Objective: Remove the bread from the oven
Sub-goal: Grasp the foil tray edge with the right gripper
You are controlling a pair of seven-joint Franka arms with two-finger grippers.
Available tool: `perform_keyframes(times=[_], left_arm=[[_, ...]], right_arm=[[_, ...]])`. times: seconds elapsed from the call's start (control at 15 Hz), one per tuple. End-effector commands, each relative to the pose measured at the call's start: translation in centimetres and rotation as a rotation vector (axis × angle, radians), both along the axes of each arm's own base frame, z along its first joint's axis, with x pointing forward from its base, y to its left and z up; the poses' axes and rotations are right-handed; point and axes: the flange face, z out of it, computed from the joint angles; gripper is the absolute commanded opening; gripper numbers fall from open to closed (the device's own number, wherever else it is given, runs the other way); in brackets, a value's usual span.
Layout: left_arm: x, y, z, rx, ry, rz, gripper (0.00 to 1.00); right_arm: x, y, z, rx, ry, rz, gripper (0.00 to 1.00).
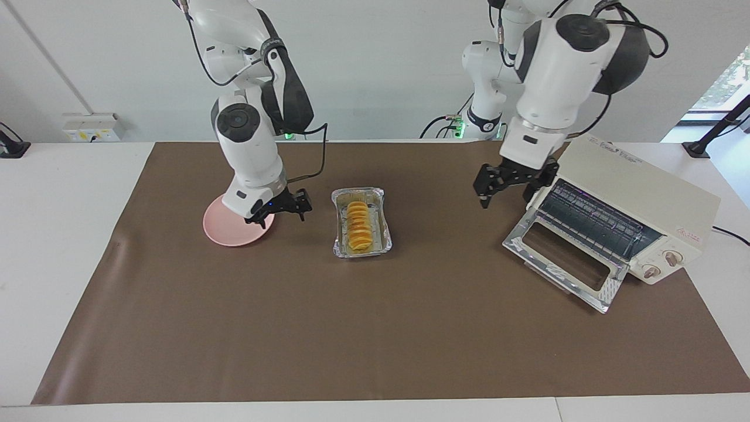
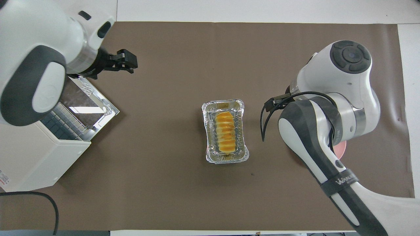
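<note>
The bread [image 1: 358, 225] [image 2: 225, 131], a ridged yellow-orange loaf, lies in a silver foil tray [image 1: 363, 252] [image 2: 226, 159] at the middle of the brown mat, with nothing touching it. The cream oven [image 1: 636, 187] [image 2: 32, 157] stands at the left arm's end of the table, its glass door [image 1: 562, 258] [image 2: 82, 98] folded down and open, its wire rack bare. My left gripper [image 1: 505, 196] [image 2: 131, 62] hangs open and empty in the air beside the oven's upper front edge. Between the pink plate and the tray, my right gripper [image 1: 284, 214] is open and empty.
The right arm covers nearly all of the pink plate [image 2: 341, 149] in the overhead view. A brown mat [image 1: 375, 328] covers the table, with white tabletop around it. The oven's cable runs off at the left arm's end.
</note>
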Motion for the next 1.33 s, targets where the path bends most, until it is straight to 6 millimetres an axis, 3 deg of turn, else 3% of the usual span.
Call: perform_keyframes(times=[0.0, 0.13, 0.27, 0.47, 0.67, 0.87, 1.07, 1.13, 1.27], left_arm=[[-2.1, 5.8, -0.7, -0.01, 0.089, 0.063, 1.0], [-4.2, 9.4, 0.6, -0.014, 0.133, 0.087, 1.0], [-5.2, 9.0, 1.1, -0.023, 0.165, -0.14, 1.0], [-7.9, 7.8, 2.1, -0.026, 0.234, -0.194, 1.0], [-7.4, 5.0, 1.2, -0.018, 0.181, -0.264, 1.0], [-7.5, 5.4, 1.1, 0.002, 0.203, -0.365, 1.0], [-7.7, 5.7, 1.3, 0.007, 0.206, -0.363, 1.0], [-7.6, 6.1, 1.5, 0.005, 0.2, -0.356, 1.0], [-7.5, 6.8, 1.5, 0.005, 0.2, -0.345, 1.0]], right_arm=[[-2.4, 1.3, -1.7, 0.01, -0.015, -0.05, 1.0], [-3.2, 3.8, -3.3, 0.003, 0.003, -0.088, 1.0], [-3.8, 5.2, -4.5, 0.005, 0.002, -0.079, 1.0], [-3.9, 6.2, -5.9, 0.017, -0.016, -0.066, 0.97], [-4.0, 6.4, -6.9, 0.017, -0.012, -0.079, 0.95], [-4.6, 6.2, -8.3, 0.024, -0.027, -0.086, 0.82], [-4.9, 6.1, -9.3, 0.035, -0.044, -0.089, 0.8], [-4.9, 6.1, -9.3, 0.035, -0.044, -0.094, 0.73], [-5.0, 6.2, -9.3, 0.048, -0.033, -0.16, 0.37]])
